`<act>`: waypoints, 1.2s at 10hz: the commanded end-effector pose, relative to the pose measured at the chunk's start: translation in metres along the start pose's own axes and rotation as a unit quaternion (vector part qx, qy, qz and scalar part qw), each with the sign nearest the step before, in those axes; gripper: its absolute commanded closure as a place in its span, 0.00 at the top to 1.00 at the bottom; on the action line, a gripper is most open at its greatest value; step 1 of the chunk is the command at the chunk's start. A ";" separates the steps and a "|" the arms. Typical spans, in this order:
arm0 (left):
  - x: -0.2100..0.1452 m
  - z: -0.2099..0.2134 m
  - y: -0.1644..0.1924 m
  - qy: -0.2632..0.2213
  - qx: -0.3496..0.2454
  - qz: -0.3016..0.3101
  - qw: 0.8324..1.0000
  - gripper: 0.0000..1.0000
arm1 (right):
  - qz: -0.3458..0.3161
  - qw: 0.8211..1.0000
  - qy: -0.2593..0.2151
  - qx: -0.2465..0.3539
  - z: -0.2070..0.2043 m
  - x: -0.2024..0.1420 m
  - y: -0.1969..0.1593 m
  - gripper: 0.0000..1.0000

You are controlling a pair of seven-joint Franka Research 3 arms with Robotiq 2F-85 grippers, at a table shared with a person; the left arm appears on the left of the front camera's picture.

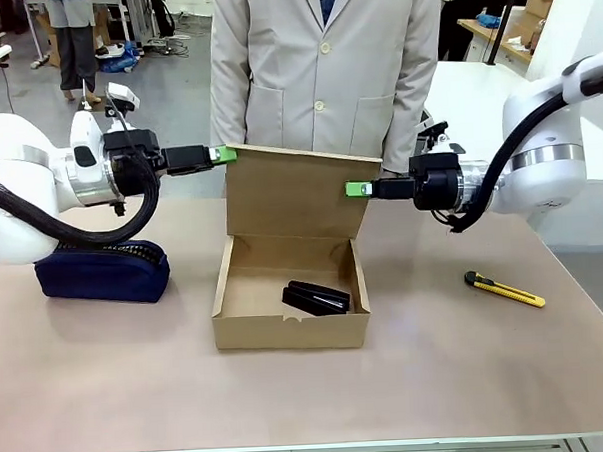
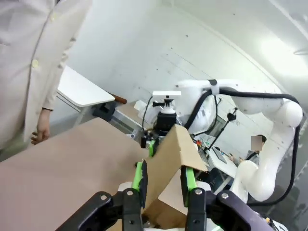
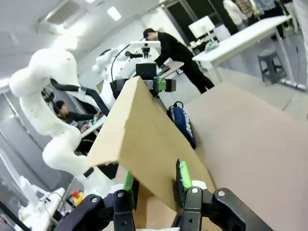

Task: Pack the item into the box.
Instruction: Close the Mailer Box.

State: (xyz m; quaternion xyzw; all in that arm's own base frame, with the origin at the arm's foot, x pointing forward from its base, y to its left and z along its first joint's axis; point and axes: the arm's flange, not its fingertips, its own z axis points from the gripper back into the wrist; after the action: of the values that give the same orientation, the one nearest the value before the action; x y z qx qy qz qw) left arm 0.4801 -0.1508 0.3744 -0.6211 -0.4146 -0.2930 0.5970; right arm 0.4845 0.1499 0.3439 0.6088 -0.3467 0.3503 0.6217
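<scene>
The brown cardboard box (image 1: 291,322) stands open at the table's middle with its flap lid (image 1: 298,191) raised upright. A black stapler (image 1: 316,297), the item, lies inside on the box floor. My left gripper (image 1: 223,155) is shut on the lid's upper left corner. My right gripper (image 1: 356,190) is shut on the lid's right edge, lower down. In the left wrist view the green pads (image 2: 141,175) pinch the cardboard lid (image 2: 174,156). The right wrist view shows its gripper (image 3: 155,185) clamped on the lid (image 3: 139,134) too.
A navy zippered pouch (image 1: 103,272) lies at the table's left under my left arm. A yellow-and-black utility knife (image 1: 503,289) lies at the right. A person in a beige coat (image 1: 325,65) stands right behind the box at the far edge.
</scene>
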 end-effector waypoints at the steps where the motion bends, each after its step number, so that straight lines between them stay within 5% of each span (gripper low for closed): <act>1: -0.012 0.006 -0.001 0.028 -0.021 0.005 0.999 0.40 | 0.059 0.998 -0.019 0.000 0.003 -0.001 0.005 0.44; 12: -0.044 0.019 -0.025 0.082 -0.020 -0.093 0.992 0.40 | 0.147 0.988 0.016 0.047 -0.004 -0.024 0.035 0.44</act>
State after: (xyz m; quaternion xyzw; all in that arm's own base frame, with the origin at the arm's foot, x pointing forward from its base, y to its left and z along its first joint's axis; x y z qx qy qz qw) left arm 0.4444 -0.1470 0.3488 -0.5824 -0.4050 -0.3883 0.5882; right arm 0.4520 0.1549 0.3436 0.5831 -0.3933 0.4554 0.5458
